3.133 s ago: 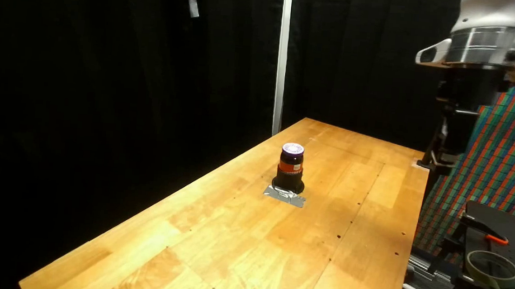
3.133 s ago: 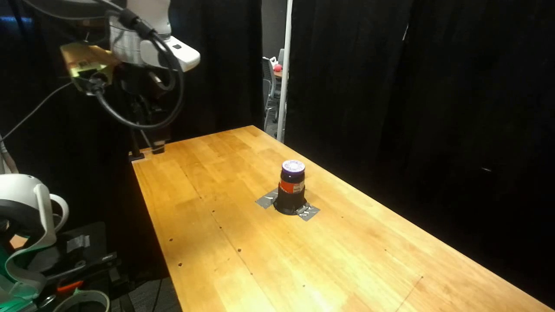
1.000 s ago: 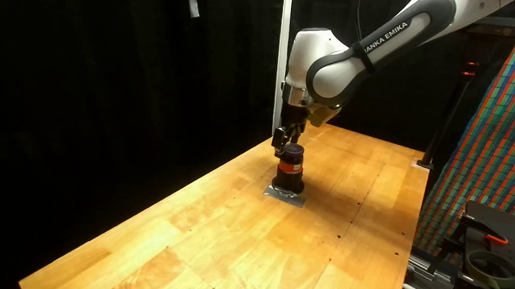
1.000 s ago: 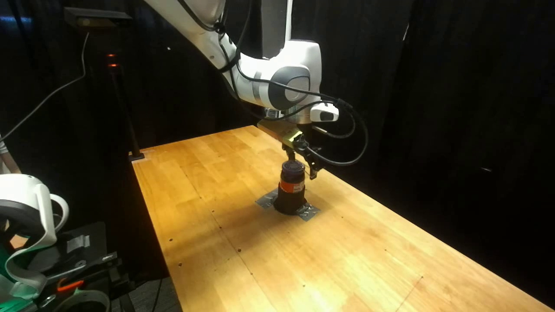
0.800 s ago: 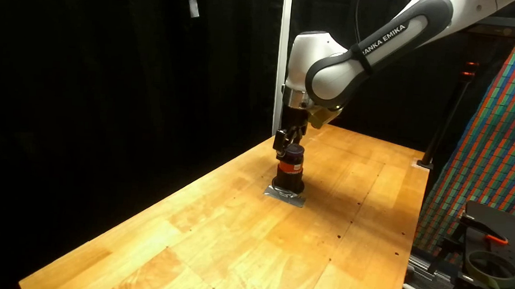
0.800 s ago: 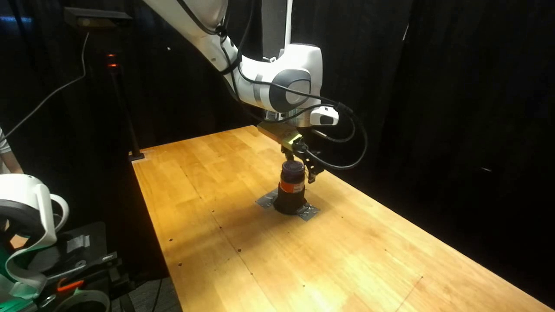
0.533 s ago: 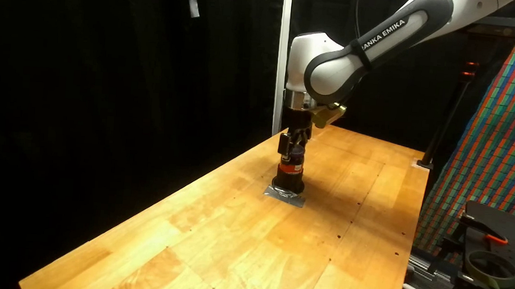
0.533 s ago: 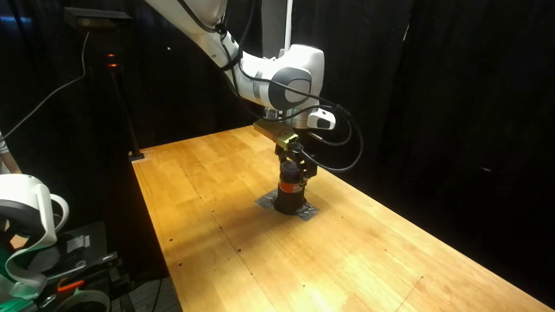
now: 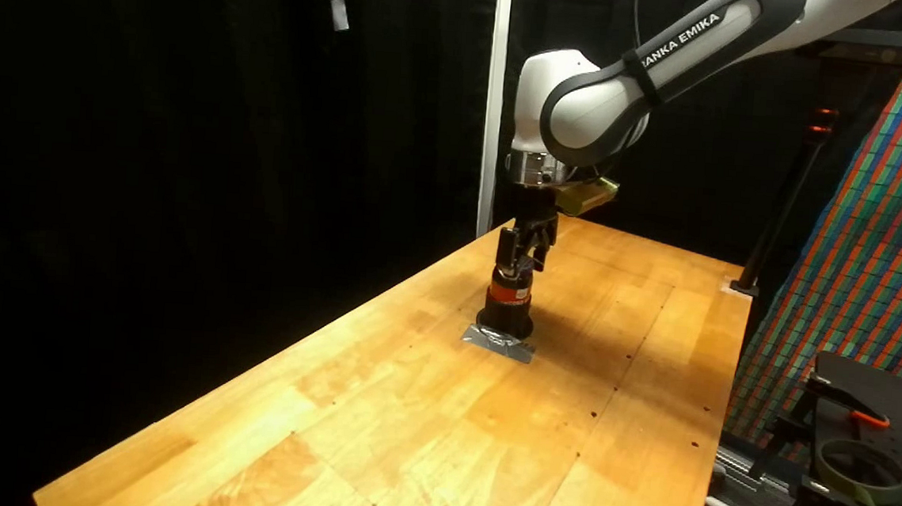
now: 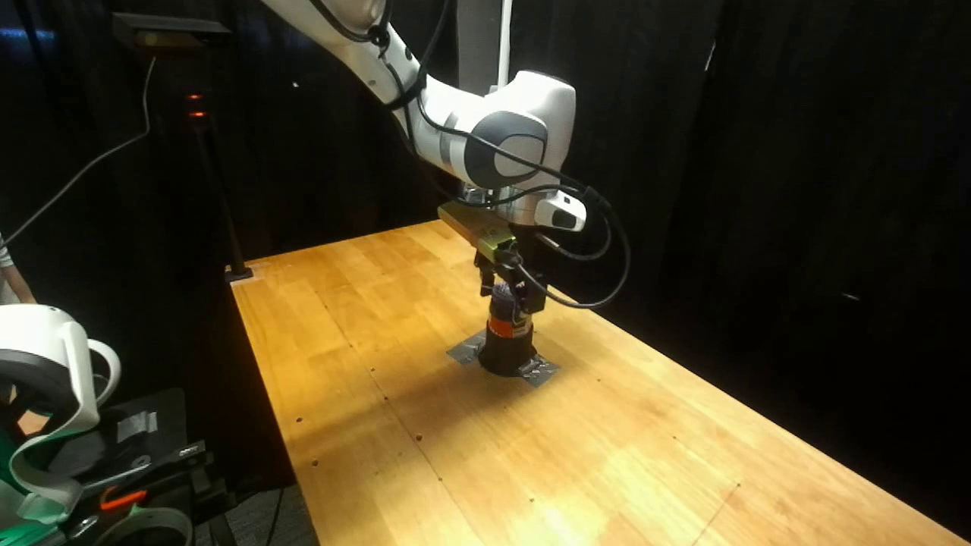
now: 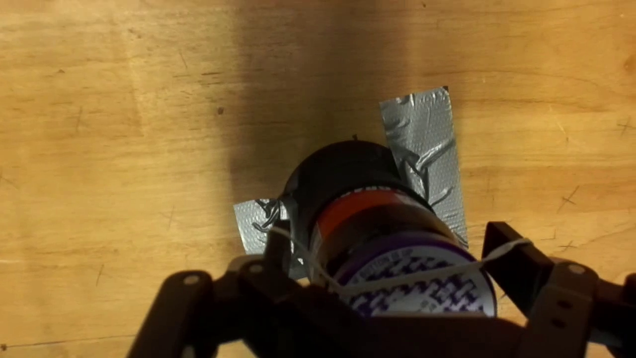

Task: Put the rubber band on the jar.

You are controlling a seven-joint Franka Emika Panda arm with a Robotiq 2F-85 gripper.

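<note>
The jar [image 9: 509, 293] stands upright in a black holder [image 9: 504, 318] on the wooden table; it also shows in an exterior view [image 10: 504, 326]. In the wrist view its purple-white lid [image 11: 392, 301] and orange label are visible. My gripper [image 9: 523, 262] is at the jar's top, pointing down, and also shows in an exterior view [image 10: 510, 294]. In the wrist view the gripper [image 11: 390, 241] is open, one finger on each side of the lid. The pale rubber band [image 11: 414, 278] is looped over both fingers and stretches across the lid. Whether fingers touch the jar I cannot tell.
Grey tape strips [image 11: 427, 144] hold the holder to the wooden table [image 9: 438, 435]. A thin black post [image 10: 220, 205] rises at a table corner. A side stand with a tape roll [image 9: 860, 474] stands beside the table. A black cable [image 10: 618, 250] loops from the wrist.
The arm came in from the table's side to the jar. Over the last second the gripper shifted sideways over the jar's top and rose slightly at the end. The jar stayed put.
</note>
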